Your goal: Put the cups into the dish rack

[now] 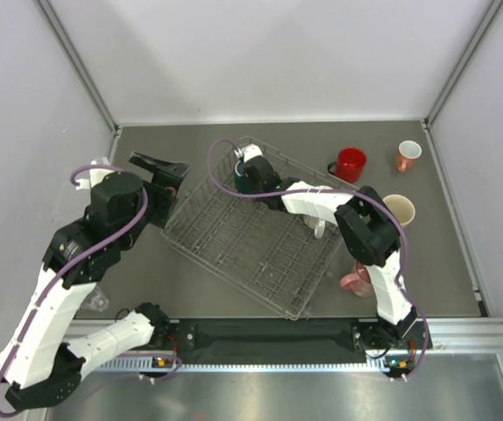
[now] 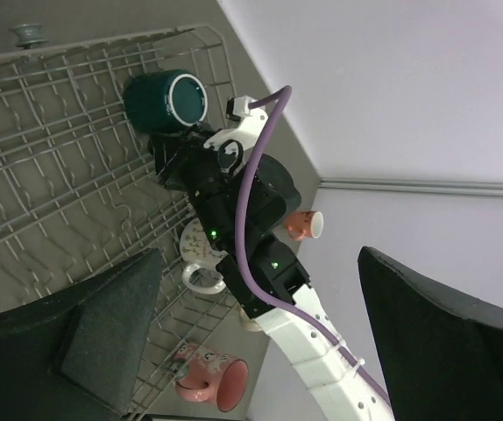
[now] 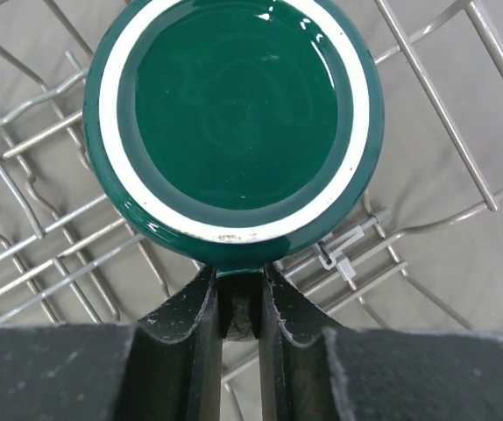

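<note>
On the grey table (image 1: 190,281) the wire dish rack (image 1: 234,254) sits askew between the arms. The right fingers (image 3: 238,320) are clamped on the handle of the dark teal cup (image 3: 234,114) at the rack's far corner. The left fingers (image 1: 166,180) stand wide apart beside the rack, holding nothing. The red cup (image 1: 350,163) and the salmon cup (image 1: 407,155) stand on the table beyond.

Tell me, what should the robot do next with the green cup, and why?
Probably open the right gripper and let go. Its fingers pinch the teal mug by its handle, and the mug looks set upside down inside the dish rack.
</note>
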Robot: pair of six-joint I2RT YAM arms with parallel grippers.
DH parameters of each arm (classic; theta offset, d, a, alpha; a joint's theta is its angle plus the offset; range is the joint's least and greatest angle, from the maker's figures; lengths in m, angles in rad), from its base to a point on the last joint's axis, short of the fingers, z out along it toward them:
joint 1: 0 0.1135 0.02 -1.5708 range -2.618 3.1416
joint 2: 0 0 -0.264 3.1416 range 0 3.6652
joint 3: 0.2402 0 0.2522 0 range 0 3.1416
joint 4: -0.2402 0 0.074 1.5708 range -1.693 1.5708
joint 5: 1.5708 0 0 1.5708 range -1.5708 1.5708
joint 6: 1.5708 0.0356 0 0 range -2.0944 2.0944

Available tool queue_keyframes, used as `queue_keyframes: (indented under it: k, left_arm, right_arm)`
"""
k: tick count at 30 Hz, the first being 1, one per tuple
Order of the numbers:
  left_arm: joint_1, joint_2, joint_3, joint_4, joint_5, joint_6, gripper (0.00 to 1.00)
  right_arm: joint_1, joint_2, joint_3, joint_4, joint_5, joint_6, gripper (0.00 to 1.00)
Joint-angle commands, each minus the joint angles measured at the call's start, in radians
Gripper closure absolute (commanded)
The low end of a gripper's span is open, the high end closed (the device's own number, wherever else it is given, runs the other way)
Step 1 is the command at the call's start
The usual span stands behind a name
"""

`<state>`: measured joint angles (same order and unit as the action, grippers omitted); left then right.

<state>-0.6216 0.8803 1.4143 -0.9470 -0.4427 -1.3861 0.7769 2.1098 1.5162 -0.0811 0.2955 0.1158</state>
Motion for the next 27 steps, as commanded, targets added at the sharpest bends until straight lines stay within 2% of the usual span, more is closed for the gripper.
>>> queue_keyframes:
  k: [1, 6, 11, 16, 19, 21, 22, 24, 27]
  left_arm:
    - [0.003, 0.078, 0.095, -0.133, -0.033, 0.004, 0.01]
    - [0.003, 0.177, 0.189, -0.254, -0.083, 0.010, 0.01]
    - [0.005, 0.178, 0.184, -0.280, -0.174, -0.013, 0.01]
    - [0.005, 0.249, 0.236, -0.419, -0.289, -0.044, 0.01]
    - [0.005, 0.307, 0.301, -0.475, -0.385, -0.077, 0.01]
    - [0.006, 0.327, 0.305, -0.466, -0.421, -0.047, 0.01]
    - [0.006, 0.330, 0.290, -0.404, -0.436, 0.049, 0.01]
    - [0.008, 0.330, 0.275, -0.363, -0.427, 0.117, 0.01]
    - [0.037, 0.367, 0.281, -0.484, -0.390, -0.003, 0.01]
  right_arm:
    - [0.009, -0.005, 0.067, 0.096, 0.031, 0.004, 0.89]
    - [0.007, -0.008, 0.065, 0.084, 0.033, -0.001, 0.61]
    - [0.009, -0.053, 0.047, 0.047, 0.033, 0.010, 0.35]
    - [0.009, -0.134, 0.021, 0.004, 0.033, 0.036, 0.25]
    - [0.009, -0.221, -0.010, -0.025, 0.021, 0.061, 0.23]
    - [0.009, -0.278, -0.043, -0.042, 0.008, 0.067, 0.23]
    - [0.009, -0.333, -0.054, -0.051, 0.007, 0.076, 0.23]
    - [0.009, -0.388, -0.086, -0.071, 0.004, 0.073, 0.22]
    - [0.007, -0.499, -0.117, -0.140, 0.014, 0.070, 0.21]
